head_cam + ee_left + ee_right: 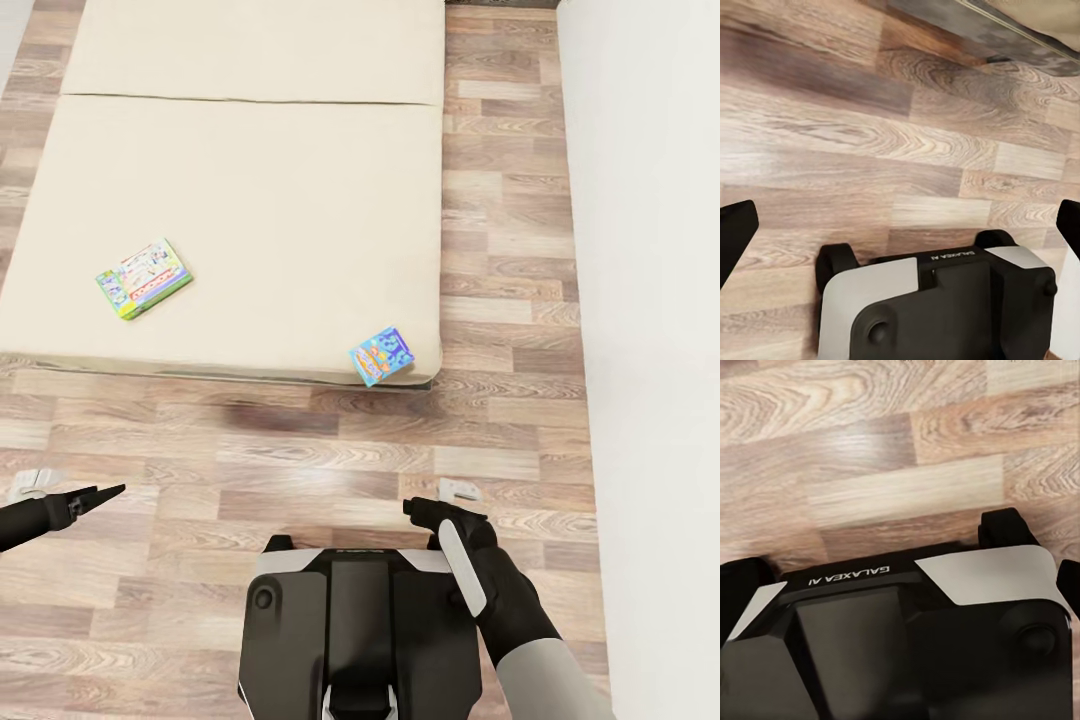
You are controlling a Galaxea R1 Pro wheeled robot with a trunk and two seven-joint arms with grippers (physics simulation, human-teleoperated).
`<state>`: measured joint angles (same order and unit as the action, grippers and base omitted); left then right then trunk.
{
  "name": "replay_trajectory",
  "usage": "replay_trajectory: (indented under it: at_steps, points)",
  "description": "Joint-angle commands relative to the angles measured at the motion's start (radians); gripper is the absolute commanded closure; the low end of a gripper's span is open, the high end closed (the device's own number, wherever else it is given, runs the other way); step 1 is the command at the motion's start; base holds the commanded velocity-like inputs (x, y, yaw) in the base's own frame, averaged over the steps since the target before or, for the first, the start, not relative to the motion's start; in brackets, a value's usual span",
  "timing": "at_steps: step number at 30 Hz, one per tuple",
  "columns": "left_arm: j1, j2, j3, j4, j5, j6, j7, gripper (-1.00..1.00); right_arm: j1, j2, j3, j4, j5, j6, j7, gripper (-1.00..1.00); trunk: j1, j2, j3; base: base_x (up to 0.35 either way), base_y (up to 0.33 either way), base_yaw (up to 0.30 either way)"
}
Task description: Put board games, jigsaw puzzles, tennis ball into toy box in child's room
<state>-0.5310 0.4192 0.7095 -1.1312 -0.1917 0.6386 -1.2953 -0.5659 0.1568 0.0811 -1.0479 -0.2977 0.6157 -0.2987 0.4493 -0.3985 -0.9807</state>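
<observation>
Bed: low, with a plain beige mattress in two sections split by a seam; it takes up the 10 to 1 o'clock part of the head view. A dark frame edge shows along its near side. Matte, soft-looking surface.

Green board game: flat rectangular card box, green-edged with a busy multicolour lid, lying flat on the mattress at about 10 o'clock, turned slightly askew and well in from the edges.

Blue board game: smaller flat box, mostly blue with yellow and red print, at about 12 to 1 o'clock, resting at the near right corner of the mattress and tilted over its edge.

Floor: wood planks in mixed brown and grey tones with visible grain, lying between robot and bed; no object stands on that strip. A faint shadow darkens the boards just below the bed edge.

Wall: plain white, running along 2 to 4 o'clock.

Robot base: black and pale grey housing at 6 o'clock.

Left gripper: at 8 o'clock, dark, tapered fingers over bare floor; in the left wrist view the fingertips stand wide apart with nothing between them.

Right gripper: at 5 o'clock, black, above the base's corner, empty; the right wrist view shows dark fingertips spread at the frame sides.
</observation>
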Motion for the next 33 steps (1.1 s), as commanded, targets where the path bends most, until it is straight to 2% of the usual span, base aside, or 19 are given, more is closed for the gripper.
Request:
replay_trajectory:
  at_steps: [1,17,23,29,33]
  points:
    - [-0.001,0.0,0.002,-0.001,-0.009,0.01,-0.01,-1.0,0.0,0.0,0.002,-0.001,-0.011,0.002,-0.01,-1.0,0.001,-0.002,0.0,-0.001,0.02,0.131]
    - [-0.001,0.0,0.001,-0.001,-0.009,0.01,-0.009,-1.0,0.0,0.0,0.002,-0.001,-0.011,0.001,-0.011,-1.0,0.001,-0.002,0.023,0.0,0.003,0.137]
    - [-0.001,-0.001,0.001,-0.001,-0.009,0.01,-0.009,-1.0,0.0,0.0,0.002,-0.001,-0.013,0.002,-0.01,-1.0,0.001,-0.002,0.032,0.126,0.052,0.042]
    - [-0.001,0.0,0.002,-0.001,-0.009,0.01,-0.01,-1.0,0.0,-0.001,0.003,-0.001,-0.069,0.001,-0.01,-1.0,0.001,-0.002,0.041,0.087,0.184,-0.099]
    - [-0.001,0.0,0.002,-0.001,-0.009,0.01,-0.01,-1.0,0.0,-0.001,0.004,-0.001,-0.082,0.001,-0.01,-1.0,0.001,-0.002,0.048,0.013,0.232,-0.164]
